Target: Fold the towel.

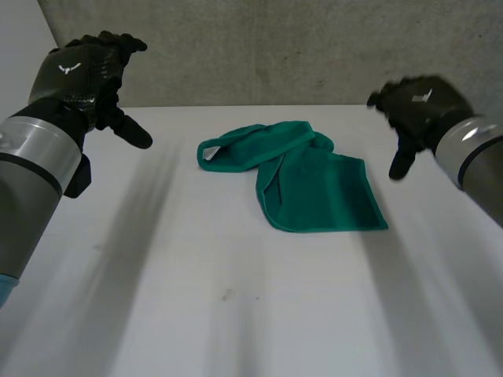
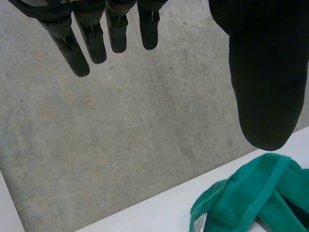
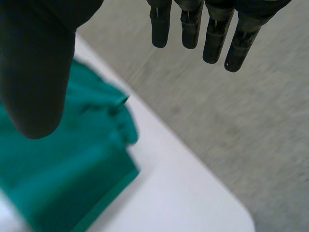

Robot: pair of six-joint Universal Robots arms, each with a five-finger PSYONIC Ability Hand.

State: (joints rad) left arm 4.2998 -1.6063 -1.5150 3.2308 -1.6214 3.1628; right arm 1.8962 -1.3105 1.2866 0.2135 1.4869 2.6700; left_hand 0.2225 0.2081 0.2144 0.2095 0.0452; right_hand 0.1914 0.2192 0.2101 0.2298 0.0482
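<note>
A green towel [image 1: 302, 177] lies crumpled on the white table [image 1: 236, 298], bunched into a roll at its far left end and flatter toward the right. My left hand [image 1: 82, 75] hovers above the table to the towel's left, fingers straight, open and empty. My right hand [image 1: 416, 110] hovers to the towel's right, also open and empty. In the left wrist view the towel's rolled end [image 2: 251, 203] with a small white label lies beyond the thumb [image 2: 265, 87]. In the right wrist view the towel [image 3: 63, 174] lies beneath the thumb [image 3: 34, 82].
A grey concrete wall [image 1: 275, 47] rises behind the table's far edge. Bare white tabletop stretches in front of the towel and to both sides. The table's rounded corner [image 3: 241, 217] is near my right hand.
</note>
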